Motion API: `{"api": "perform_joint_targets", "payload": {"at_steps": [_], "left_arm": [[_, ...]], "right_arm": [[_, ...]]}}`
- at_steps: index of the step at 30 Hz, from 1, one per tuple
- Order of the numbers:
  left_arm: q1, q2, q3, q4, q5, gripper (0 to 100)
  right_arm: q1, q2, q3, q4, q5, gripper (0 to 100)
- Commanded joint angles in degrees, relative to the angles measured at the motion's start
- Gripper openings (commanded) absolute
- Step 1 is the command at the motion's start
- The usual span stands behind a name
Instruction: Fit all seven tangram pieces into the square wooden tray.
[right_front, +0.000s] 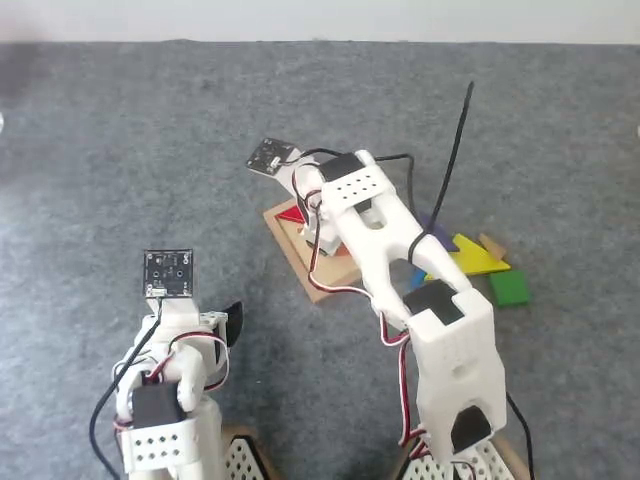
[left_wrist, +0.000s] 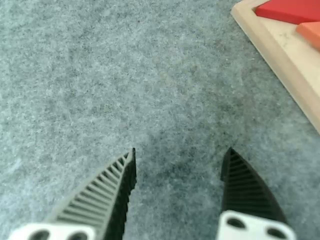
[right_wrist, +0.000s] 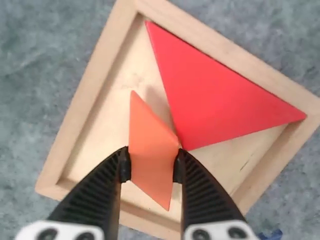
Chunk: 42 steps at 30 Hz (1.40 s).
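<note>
Inside the square wooden tray (right_wrist: 90, 105), orange piece (right_wrist: 147, 135) was beside red triangle (right_wrist: 210, 100), squeezed by the right tool (right_wrist: 152, 155), yellow piece (right_front: 475, 258) and green piece (right_front: 508, 288) sat nearby on grey worktop (right_front: 150, 120), left tool (left_wrist: 181, 152) hung open near the tray.

Large triangle (right_wrist: 215, 100) and parallelogram (right_wrist: 150, 150) inside the tray (right_wrist: 79, 115), loose pieces (right_front: 475, 257) just right of it

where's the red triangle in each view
High view: red triangle in the wooden tray, partly hidden by the right arm.
Left wrist view: red triangle in the tray, beside an orange piece.
Right wrist view: red triangle in the tray, touching the orange parallelogram.
Shared landmark: the tray's wooden rim.
</note>
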Motion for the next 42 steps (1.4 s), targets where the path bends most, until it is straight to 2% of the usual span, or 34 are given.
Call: {"api": "perform_joint_targets", "payload": {"at_steps": [1, 8, 18, 39, 42], "left_arm": [[-0.09, -1.23, -1.27, 0.26, 0.44, 27], [-0.09, -1.23, -1.27, 0.26, 0.44, 27], [-0.09, -1.23, -1.27, 0.26, 0.44, 27], [-0.09, -1.23, -1.27, 0.26, 0.44, 27], [-0.09, -1.23, -1.27, 0.26, 0.44, 27]], "right_arm": [[-1.19, -4.44, -1.05, 2.86, 1.58, 0.8], [-5.32, -3.91, -0.97, 2.24, -3.60, 0.8], [-4.97, -4.00, -0.88, -0.13, -10.20, 0.8], [-2.86, -3.91, -0.88, -2.42, -10.46, 0.8], [-2.86, -3.91, -0.79, -3.82, -12.66, 0.8]]}}
